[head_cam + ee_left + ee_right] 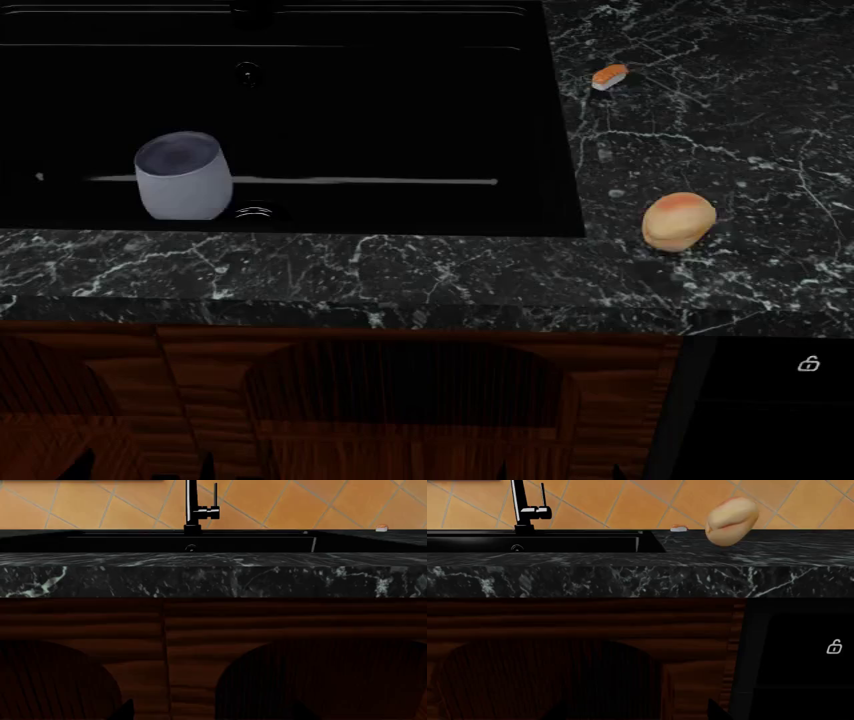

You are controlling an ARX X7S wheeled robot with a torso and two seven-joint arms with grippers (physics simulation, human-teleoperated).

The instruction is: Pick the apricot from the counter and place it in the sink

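**A:** Left wrist view first. Nearest the lens is the wooden cabinet front (200, 645), with dark blurred shapes at the lower corners that could belong to the left gripper, though I cannot tell how its jaws stand. Above comes the edge of the counter (200, 575), then the sink (187, 542) with the faucet (193, 507) behind it. No fruit here, only the tiny orange-and-white piece (381, 528) far off.

**B:** So that arm sits low, facing the cabinet. The head view?

**A:** Cabinet wood nearest again, then the counter strip. The apricot (678, 221) lies on the counter just beside the sink's right rim, clear of the basin. A grey cup (183, 176) stands inside the sink (400, 100) toward its left; the small piece (610, 76) lies farther back. Both grippers just show at the bottom edge.

**B:** And the right wrist?

**A:** Cabinet, a dark panel with a lock icon (834, 647), then the counter lip with the apricot (731, 521) above it, almost ahead. Jaws again cannot be told.

**B:** Then I'd judge the reach hasn't begun. Use the right arm: lift above the counter edge first, come down over the fruit with jaws spread across its narrow width, and close gently since it should roll easily. Release right of the cup.
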